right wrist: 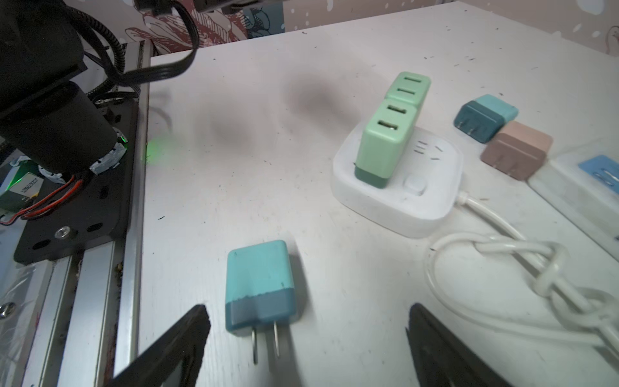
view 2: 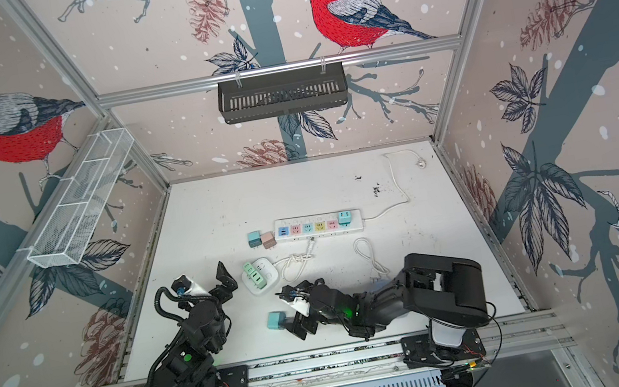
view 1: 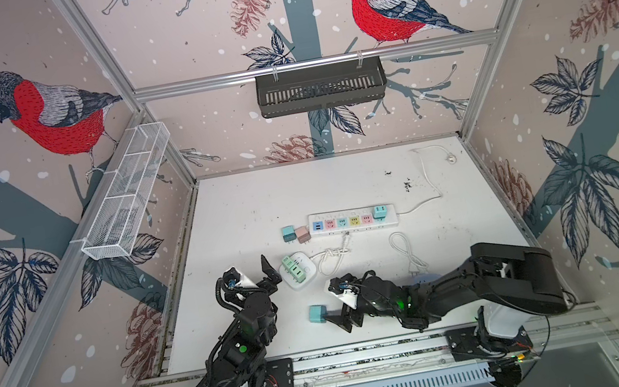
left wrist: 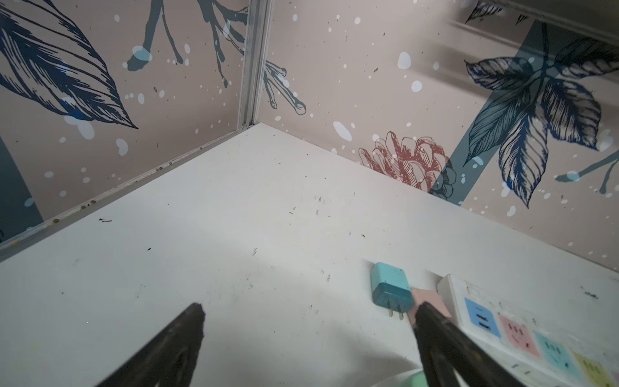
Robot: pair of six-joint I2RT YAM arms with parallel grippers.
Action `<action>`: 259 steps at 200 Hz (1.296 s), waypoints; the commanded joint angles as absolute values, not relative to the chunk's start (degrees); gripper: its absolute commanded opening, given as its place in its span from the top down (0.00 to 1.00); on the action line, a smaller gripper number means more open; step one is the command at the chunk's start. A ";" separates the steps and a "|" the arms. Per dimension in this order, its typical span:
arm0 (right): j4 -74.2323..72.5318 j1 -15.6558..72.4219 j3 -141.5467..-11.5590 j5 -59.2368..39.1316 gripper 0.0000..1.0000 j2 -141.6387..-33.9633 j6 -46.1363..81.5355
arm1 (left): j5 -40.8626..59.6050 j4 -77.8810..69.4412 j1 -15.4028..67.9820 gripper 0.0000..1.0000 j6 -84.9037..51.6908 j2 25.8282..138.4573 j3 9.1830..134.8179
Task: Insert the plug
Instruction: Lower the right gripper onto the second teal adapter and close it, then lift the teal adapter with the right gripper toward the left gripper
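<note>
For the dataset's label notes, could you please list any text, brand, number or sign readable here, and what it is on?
Nothing reads clearly.
White sticker, seen in the right wrist view: a row of digits, too blurred to quote.
Long power strip: tiny marks above its sockets, too small to read.

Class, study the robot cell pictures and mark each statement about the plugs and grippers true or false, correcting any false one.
1. The right gripper grips the loose teal adapter. False: its jaws are open; the adapter lies on the table.
2. Two green adapters stand in the small white socket block. True.
3. The left gripper is open and empty. True.
4. The long power strip has nothing plugged in. False: a plugged teal adapter sits at its cord end.
</note>
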State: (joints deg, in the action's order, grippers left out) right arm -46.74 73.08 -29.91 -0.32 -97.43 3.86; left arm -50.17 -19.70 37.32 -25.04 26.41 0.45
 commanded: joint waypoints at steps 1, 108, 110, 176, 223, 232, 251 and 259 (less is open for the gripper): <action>-45.54 73.35 -32.33 -5.62 0.07 -100.42 2.30 | -51.60 -24.87 37.09 0.03 -25.59 26.78 0.76; -32.55 75.35 -43.85 -3.54 0.33 -111.19 1.32 | -53.26 -24.44 37.07 0.03 -27.16 26.74 0.55; -32.48 75.33 -43.79 -3.41 0.33 -111.14 1.34 | -53.22 -24.41 37.08 0.03 -27.25 26.72 0.60; -36.16 75.32 -39.31 -4.27 0.31 -108.64 1.72 | -52.96 -24.44 37.06 0.03 -27.51 27.73 1.01; -36.90 75.27 -38.50 -3.12 0.53 -108.22 2.09 | -52.91 -24.79 37.07 0.03 -27.60 28.95 1.23; -37.39 75.16 -38.07 -2.84 0.55 -107.53 1.95 | -52.69 -24.79 37.09 0.03 -27.53 29.38 1.50; -38.60 74.65 -36.69 -2.70 0.60 -105.67 1.71 | -52.88 -24.72 37.09 0.03 -27.70 30.44 1.97; -39.34 74.15 -36.03 -3.22 0.62 -104.65 1.67 | -52.91 -24.54 37.02 0.03 -27.89 30.92 2.27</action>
